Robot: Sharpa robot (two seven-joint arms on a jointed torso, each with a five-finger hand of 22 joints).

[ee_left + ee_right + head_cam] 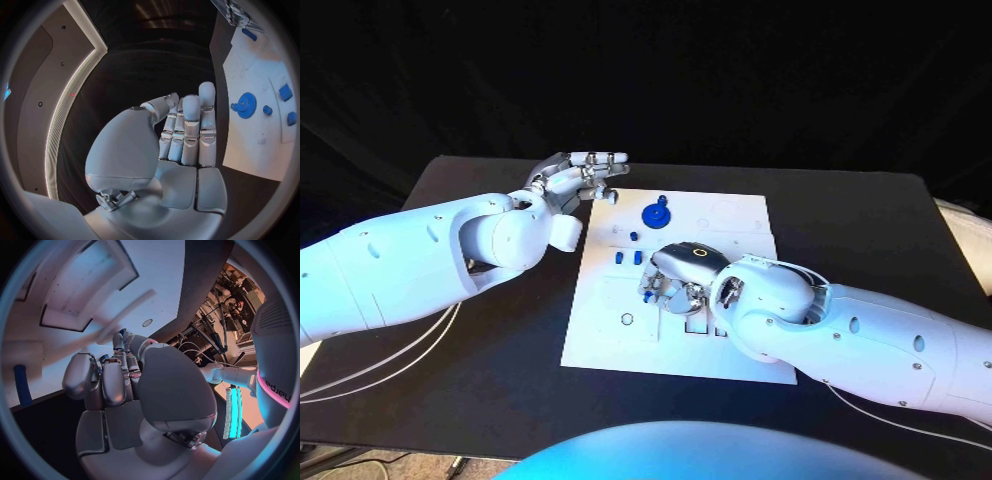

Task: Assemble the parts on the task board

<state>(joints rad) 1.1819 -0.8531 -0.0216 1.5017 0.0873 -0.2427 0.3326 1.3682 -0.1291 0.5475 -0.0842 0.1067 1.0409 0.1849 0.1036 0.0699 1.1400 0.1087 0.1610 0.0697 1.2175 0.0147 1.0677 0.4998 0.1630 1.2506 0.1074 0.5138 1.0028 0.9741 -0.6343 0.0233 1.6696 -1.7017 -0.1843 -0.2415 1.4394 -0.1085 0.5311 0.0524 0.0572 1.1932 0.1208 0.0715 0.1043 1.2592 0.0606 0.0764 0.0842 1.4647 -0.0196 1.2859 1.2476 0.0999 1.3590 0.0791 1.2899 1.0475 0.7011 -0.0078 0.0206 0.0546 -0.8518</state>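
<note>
My left robot hand [577,178] hovers empty, fingers apart, off the white board's [733,215] corner; the blue gear [655,215] lies just beside it. My right robot hand [678,278] is down mid-board among small blue pieces [627,257], apparently fitting one. Whether it grips anything I cannot tell. Next calls for careful seating.

Board [733,225] on table [877,230], at centre. Gear [655,215] on board's far half, toward left. Small pegs [626,257] on board just near of gear. Left hand [574,180] over board's far-left corner. Right hand [678,275] on board's middle, near of pegs, right of slot [627,320].
</note>
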